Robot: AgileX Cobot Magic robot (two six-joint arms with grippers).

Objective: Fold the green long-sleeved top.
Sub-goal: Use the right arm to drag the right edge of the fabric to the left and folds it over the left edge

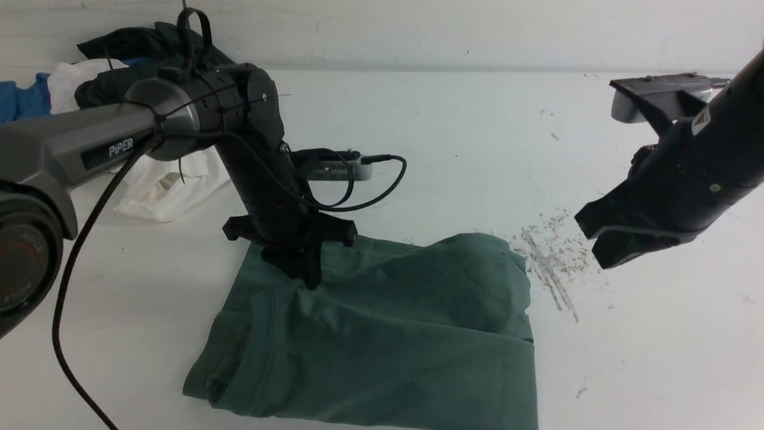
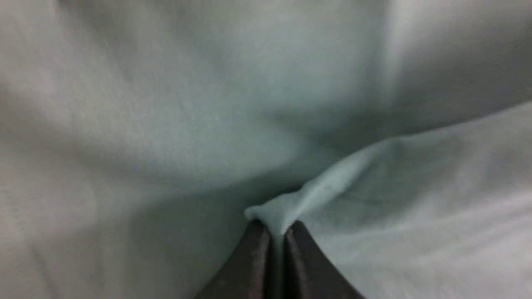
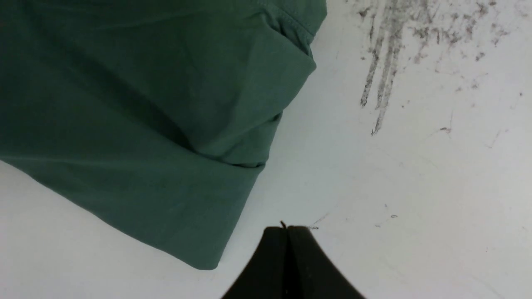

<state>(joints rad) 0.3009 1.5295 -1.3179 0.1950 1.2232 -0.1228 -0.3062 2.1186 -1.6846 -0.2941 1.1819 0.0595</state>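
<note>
The green long-sleeved top (image 1: 388, 334) lies partly folded on the white table, near the front edge. My left gripper (image 1: 310, 280) points straight down at the top's far left part. Up close, the left gripper (image 2: 276, 230) is shut on a pinched ridge of green fabric (image 2: 291, 203) that bulges out between its fingertips. My right gripper (image 1: 588, 239) hangs in the air to the right of the top, shut with nothing in it. In the right wrist view the right gripper (image 3: 287, 229) hovers over bare table beside the top's corner (image 3: 199, 249).
A heap of white (image 1: 161, 185), black (image 1: 131, 60) and blue (image 1: 21, 98) garments lies at the back left, behind the left arm. Grey scratch marks (image 1: 552, 263) streak the table right of the top. A loose black cable (image 1: 71, 280) hangs from the left arm.
</note>
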